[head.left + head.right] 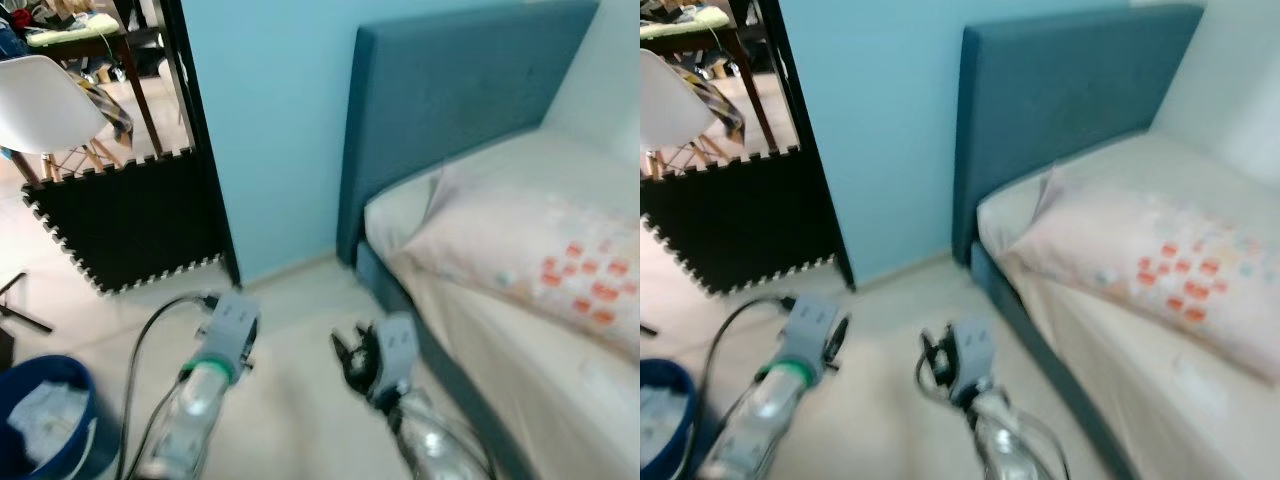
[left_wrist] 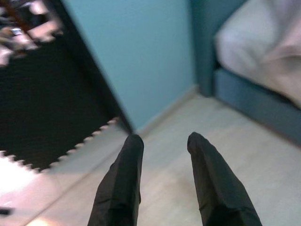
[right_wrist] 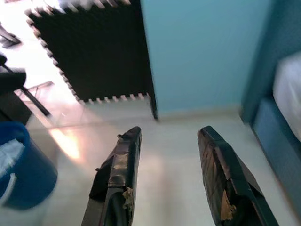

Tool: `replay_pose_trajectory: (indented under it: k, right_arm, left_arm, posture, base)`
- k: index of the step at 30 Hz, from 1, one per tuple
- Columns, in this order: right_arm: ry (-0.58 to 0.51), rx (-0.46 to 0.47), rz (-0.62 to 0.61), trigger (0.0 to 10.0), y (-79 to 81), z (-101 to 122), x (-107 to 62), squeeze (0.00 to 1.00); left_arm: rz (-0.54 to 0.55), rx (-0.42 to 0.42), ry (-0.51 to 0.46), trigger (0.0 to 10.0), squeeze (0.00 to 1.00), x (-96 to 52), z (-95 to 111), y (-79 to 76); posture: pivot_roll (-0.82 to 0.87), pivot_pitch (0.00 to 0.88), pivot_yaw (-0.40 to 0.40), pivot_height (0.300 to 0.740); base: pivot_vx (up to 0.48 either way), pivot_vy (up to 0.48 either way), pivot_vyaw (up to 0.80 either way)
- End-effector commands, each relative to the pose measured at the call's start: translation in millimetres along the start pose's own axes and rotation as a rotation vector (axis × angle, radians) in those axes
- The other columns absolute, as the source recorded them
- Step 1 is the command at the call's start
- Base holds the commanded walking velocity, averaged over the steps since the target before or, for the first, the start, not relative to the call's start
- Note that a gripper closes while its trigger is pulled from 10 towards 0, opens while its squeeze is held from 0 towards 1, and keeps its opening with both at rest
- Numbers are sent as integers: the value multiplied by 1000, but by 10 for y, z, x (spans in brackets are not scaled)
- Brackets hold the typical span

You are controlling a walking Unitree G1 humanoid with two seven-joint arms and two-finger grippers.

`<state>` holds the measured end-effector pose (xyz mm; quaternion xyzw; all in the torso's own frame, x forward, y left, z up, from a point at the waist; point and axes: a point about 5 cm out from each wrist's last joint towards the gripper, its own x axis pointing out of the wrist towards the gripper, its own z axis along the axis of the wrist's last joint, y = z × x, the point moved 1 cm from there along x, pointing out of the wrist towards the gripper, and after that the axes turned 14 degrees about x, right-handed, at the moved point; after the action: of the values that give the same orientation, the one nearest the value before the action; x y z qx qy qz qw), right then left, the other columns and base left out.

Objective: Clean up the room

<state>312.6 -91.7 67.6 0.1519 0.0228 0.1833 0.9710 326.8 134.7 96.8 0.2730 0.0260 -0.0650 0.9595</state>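
A blue bin (image 1: pixel 88 392) stands on the floor at my lower left, with white crumpled cloth (image 1: pixel 42 415) inside it; it also appears in the right wrist view as the blue bin (image 3: pixel 26 176). My left gripper (image 2: pixel 162 139) is open over bare pale floor, holding nothing. My right gripper (image 3: pixel 169 132) is open too, well above the floor beside the bed, with nothing between its fingers. In the eye views both silver arms reach forward, the right gripper (image 1: pixel 352 357) near the bed's corner. The views are somewhat blurred.
A bed with a blue headboard (image 1: pixel 450 100) and a patterned pillow (image 1: pixel 540 250) fills the right. A light blue wall (image 1: pixel 270 130) is ahead. Left of it stand a black foam mat (image 1: pixel 130 220), a white chair (image 1: pixel 45 105) and a black stand leg (image 1: pixel 22 312).
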Motion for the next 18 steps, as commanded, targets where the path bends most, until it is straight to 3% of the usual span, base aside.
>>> replay_pose_trajectory:
  k: [1,18]
  right_arm:
    - [23,27,10,10000,61,-84,-24,0]
    - [32,14,8,10000,45,-92,-22,0]
  left_arm:
    - [-4,10,43,10000,0,-43,-128,0]
    - [-12,14,29,10000,0,-39,-113,-30]
  posture:
    - [-95,78,84,731]
    - [-97,66,84,731]
  base:
    - [472,0,-781]
    - [455,0,-782]
